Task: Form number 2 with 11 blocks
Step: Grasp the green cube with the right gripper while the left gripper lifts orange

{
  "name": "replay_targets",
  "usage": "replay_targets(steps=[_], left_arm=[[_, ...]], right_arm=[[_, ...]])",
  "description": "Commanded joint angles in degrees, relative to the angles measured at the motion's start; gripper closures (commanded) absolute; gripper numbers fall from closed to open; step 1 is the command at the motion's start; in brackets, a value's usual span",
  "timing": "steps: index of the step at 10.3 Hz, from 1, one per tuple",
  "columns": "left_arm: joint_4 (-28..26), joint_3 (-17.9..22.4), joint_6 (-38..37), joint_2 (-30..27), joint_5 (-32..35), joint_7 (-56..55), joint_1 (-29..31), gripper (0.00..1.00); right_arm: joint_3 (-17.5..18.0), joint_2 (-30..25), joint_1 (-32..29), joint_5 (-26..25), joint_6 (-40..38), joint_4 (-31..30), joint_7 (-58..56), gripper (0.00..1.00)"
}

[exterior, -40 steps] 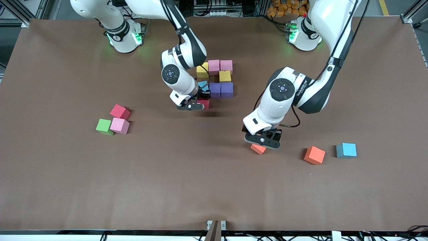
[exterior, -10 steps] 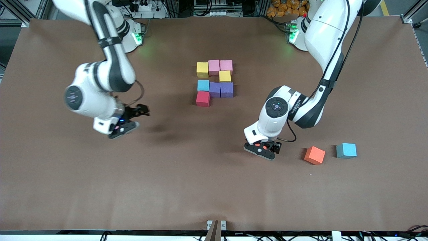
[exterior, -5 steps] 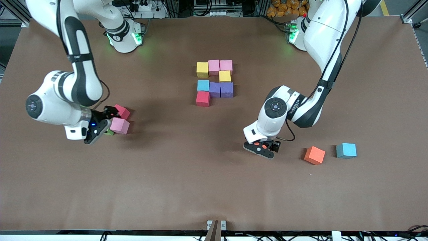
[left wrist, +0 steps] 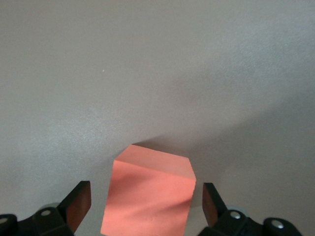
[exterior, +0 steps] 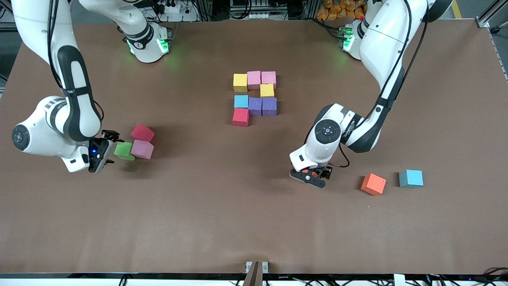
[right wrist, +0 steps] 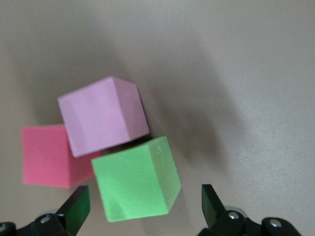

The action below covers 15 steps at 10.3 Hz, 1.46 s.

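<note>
The right gripper (exterior: 104, 151), spread, is now being positioned beside the matte green cube (exterior: 124, 151); the left gripper (exterior: 313, 177), spread, is being kept astride an orange foam cube (left wrist: 150, 196).

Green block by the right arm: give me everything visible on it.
The green block is a small matte cube that looks like foam, with slightly dented faces. It sits flat on the brown table toward the right arm's end, unheld. A pink block stands against one side; a red block is just past that, farther from the front camera. The right hand is beside it, fingers open, and the wrist view shows the cube between them, not gripped.
</note>
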Motion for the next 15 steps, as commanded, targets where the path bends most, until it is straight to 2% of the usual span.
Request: replay_targets(steps=[1, 2, 3, 4, 6, 9, 13, 14, 15], left_arm=[[0.52, -0.09, 0.17, 0.98, -1.07, 0.57, 0.02, 0.00], [0.61, -0.09, 0.35, 1.50, -1.07, 0.57, -0.06, 0.01], [0.70, -0.09, 0.44, 2.03, -1.59, -0.47, -0.41, 0.19], [0.79, -0.09, 0.44, 2.21, -3.07, -0.57, -0.68, 0.27], [2.09, -0.35, 0.35, 2.13, -5.36, -1.09, -0.94, 0.48], [3.86, -1.05, -0.18, 1.51, -7.48, -3.90, -2.17, 0.50], [5.88, -0.62, -3.51, 1.07, -7.92, -16.45, -7.96, 0.49], [6.41, 0.87, -3.61, 1.07, -8.79, -19.09, -10.50, 0.49], [7.89, 4.62, -4.74, 1.16, -10.63, -20.77, -14.70, 0.49]], right_arm=[[1.39, 2.39, -1.35, -0.27, 0.56, 1.35, -3.72, 0.00], [1.48, 2.65, -1.35, -0.01, 0.56, 0.83, -4.77, 0.00], [1.48, 2.65, -1.44, 1.39, 0.56, -0.14, -6.35, 0.00], [1.48, 3.09, -1.35, 3.40, 0.56, -0.84, -8.36, 0.00], [1.57, 3.53, -1.26, 4.30, -0.05, -1.11, -9.35, 0.00], [1.84, 2.92, -0.91, 4.48, -2.51, -0.76, -8.48, 0.00], [1.92, 3.18, -1.26, 4.48, -2.60, -0.23, -9.08, 0.00], [1.84, 3.27, -1.35, 4.65, -2.52, -0.50, -9.17, 0.00], [1.92, 3.36, -1.44, 5.09, -2.34, -0.76, -9.35, 0.00]])
